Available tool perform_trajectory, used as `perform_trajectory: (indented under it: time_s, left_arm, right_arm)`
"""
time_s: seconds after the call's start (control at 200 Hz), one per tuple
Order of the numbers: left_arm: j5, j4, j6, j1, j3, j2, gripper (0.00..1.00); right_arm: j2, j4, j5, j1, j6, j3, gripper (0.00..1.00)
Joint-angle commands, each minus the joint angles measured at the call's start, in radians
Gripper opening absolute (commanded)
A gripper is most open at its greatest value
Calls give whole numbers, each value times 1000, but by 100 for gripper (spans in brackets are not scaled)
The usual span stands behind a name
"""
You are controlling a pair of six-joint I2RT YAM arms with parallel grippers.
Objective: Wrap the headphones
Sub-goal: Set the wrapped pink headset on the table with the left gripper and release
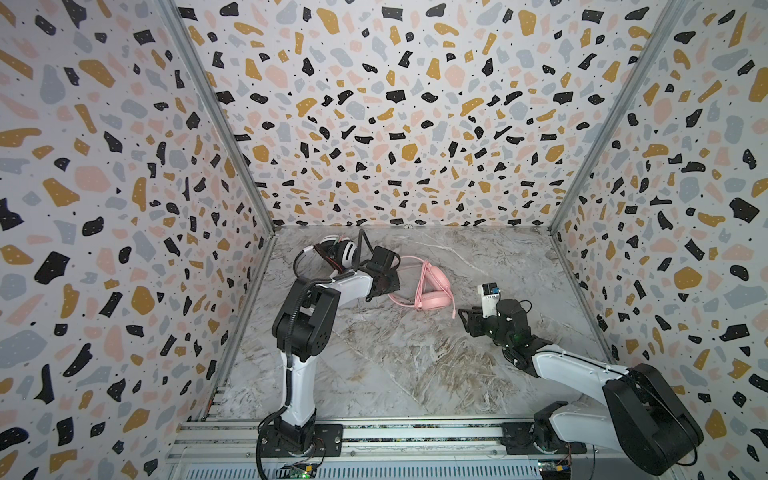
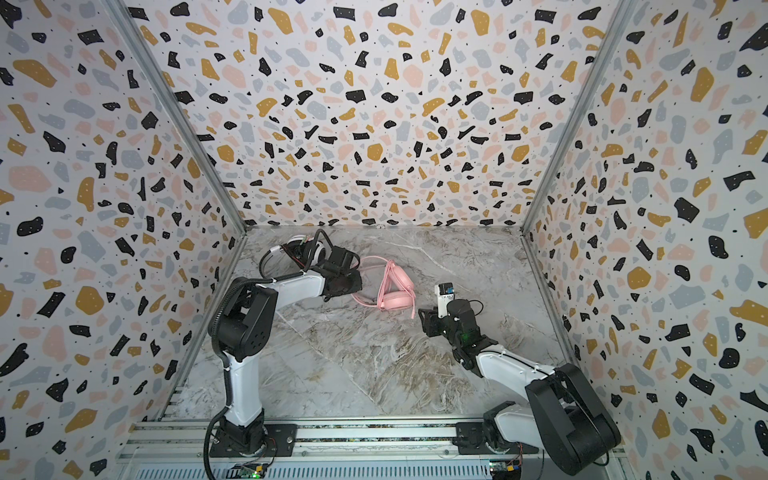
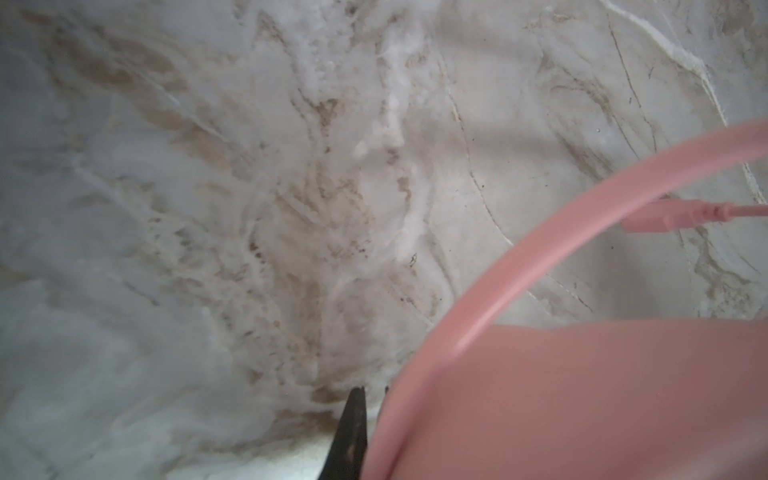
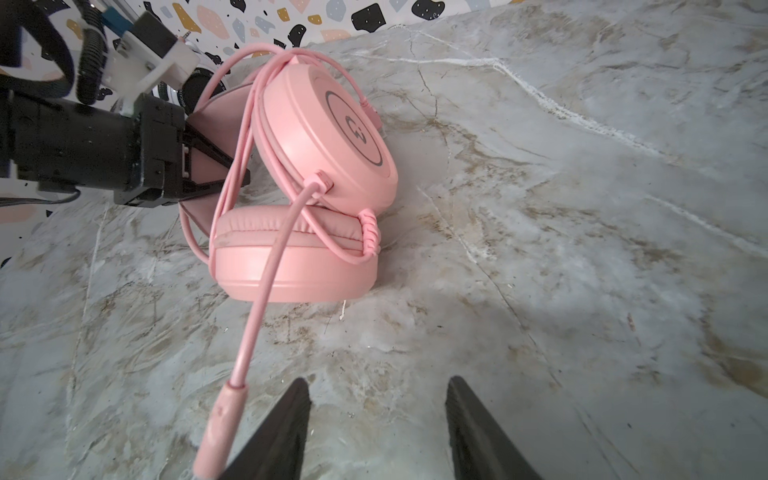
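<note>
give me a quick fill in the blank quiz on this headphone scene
1. The right gripper has its jaws ___.
2. The back headset is mostly ___.
3. The middle headset, at the left gripper, is ___.
Missing: open; white; pink.

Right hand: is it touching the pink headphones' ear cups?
Apart. The right wrist view shows bare table between the right hand and the pink headphones' lower cup.

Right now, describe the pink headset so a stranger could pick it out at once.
Start at the marble table and look near its middle. The pink headset lies there, its cable looped round it. Unlike the white-and-black headset in the far left corner, it is pink all over, cable included.
</note>
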Motion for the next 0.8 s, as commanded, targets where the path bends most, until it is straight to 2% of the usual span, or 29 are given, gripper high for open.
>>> perform_trajectory:
  time_s: [0.0,0.215,0.28,0.315,0.345,0.38,0.541,0.796]
  left_arm:
    - [48,25,-28,-3,32,9,16]
    - [79,15,-60,0,35,12,26]
    - [69,11,-61,0,34,1,33]
    - [63,10,-55,0,31,-6,41]
    - [55,9,-49,-1,29,-14,56]
    - [42,4,-40,-1,26,-23,61]
    - [11,-12,-8,-1,-4,-70,62]
    - [-4,19,8,-1,-146,-186,62]
  right_arm:
    - [-16,17,8,-2,10,-9,55]
    - [-7,21,3,-2,12,-5,55]
    - [-3,16,2,-2,12,-3,55]
    - [-3,16,1,-2,11,-3,55]
    - [-5,20,-1,-2,12,-4,55]
    - [-7,21,0,-2,11,-5,55]
    - [-10,16,8,-4,10,-6,55]
    - [-10,21,10,-4,10,-10,55]
